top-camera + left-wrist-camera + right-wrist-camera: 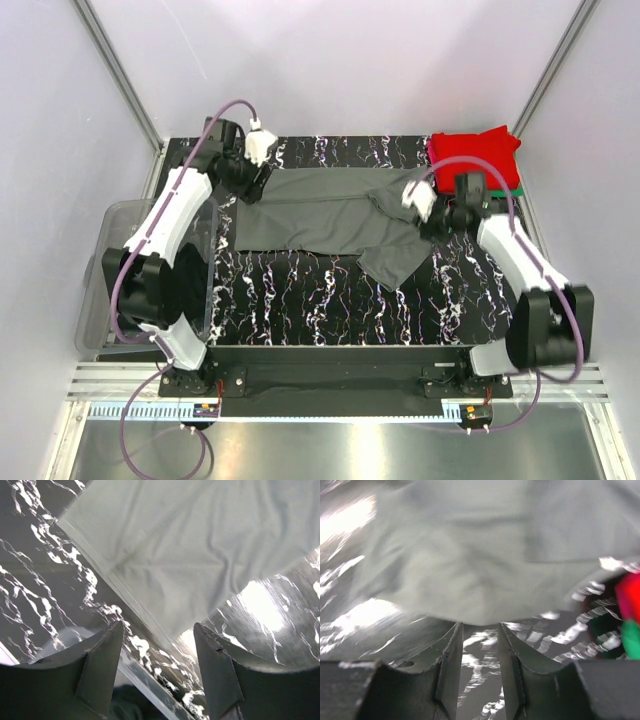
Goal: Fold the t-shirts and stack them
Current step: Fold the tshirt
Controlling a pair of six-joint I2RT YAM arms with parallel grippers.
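Observation:
A dark grey t-shirt [330, 220] lies spread out and creased on the black marbled table, one sleeve pointing toward the front [395, 258]. My left gripper [248, 185] is open and empty, high over the shirt's left end; in the left wrist view the shirt [200, 545] lies just ahead of that gripper [159, 630]. My right gripper [428, 225] is open and empty at the shirt's right edge; in the right wrist view the cloth [470, 555] ends at that gripper's [477, 626] tips. A folded red t-shirt [475, 155] lies on a green one [516, 187] at the back right.
A clear plastic tub [110, 215] holding dark cloth [175, 285] stands off the table's left edge, beside the left arm. Its rim [145, 680] shows under the left fingers. The red [630, 597] and green [632, 637] cloth show at the right of the right wrist view. Grey walls enclose the table.

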